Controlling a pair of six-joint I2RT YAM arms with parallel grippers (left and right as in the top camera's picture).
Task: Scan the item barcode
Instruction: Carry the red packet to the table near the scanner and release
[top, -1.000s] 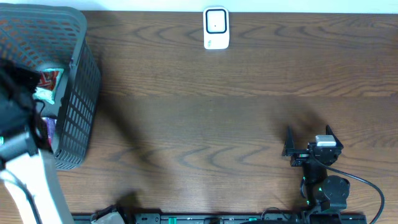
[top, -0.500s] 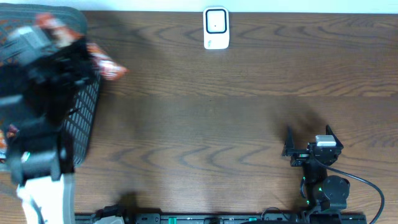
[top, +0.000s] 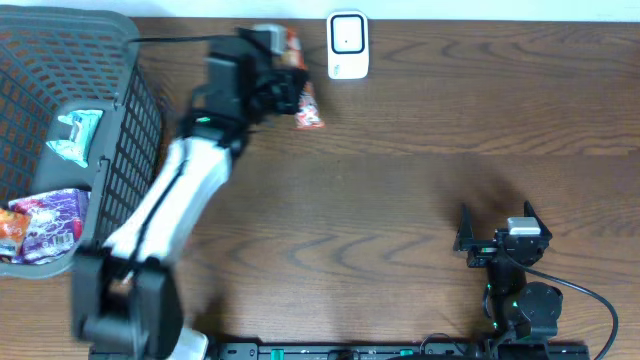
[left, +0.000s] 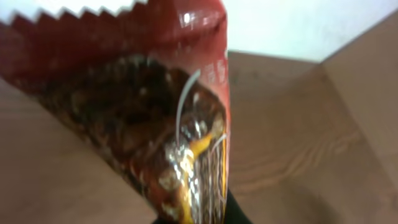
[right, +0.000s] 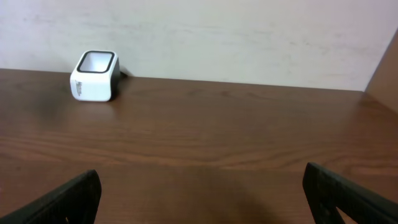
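Your left gripper (top: 278, 88) is clamped tight on the snack packet (top: 304, 106). It holds the packet in the air just left of the scanner (top: 347, 45), close to it but apart. From overhead the packet is small and blurred. You can make out a red wrapper with a pale patch, and the black wrist covers part of it. Whether a barcode faces the scanner cannot be told.

In the left wrist view the packet (left: 155, 124) fills much of the frame's left half, too close to be sharp. You can see a zigzag crimp along the top and a picture of a brown, nutty bar. The fingers are hidden behind it, and only a dark sliver shows at the bottom edge.

Your right gripper (top: 495, 232) sits well to the right of the scanner and toward the front of the table (top: 400, 200), jaws spread wide with nothing between them. Its own camera catches only two dark fingertips (right: 68, 198) in the lower corners. The scanner (right: 94, 76) shows there small, at the far left by the wall.

Far left of the scanner, the basket (top: 130, 150) is cut off by the frame edge. A teal-and-white packet (top: 76, 135) and a purple packet (top: 48, 222) lie inside it.
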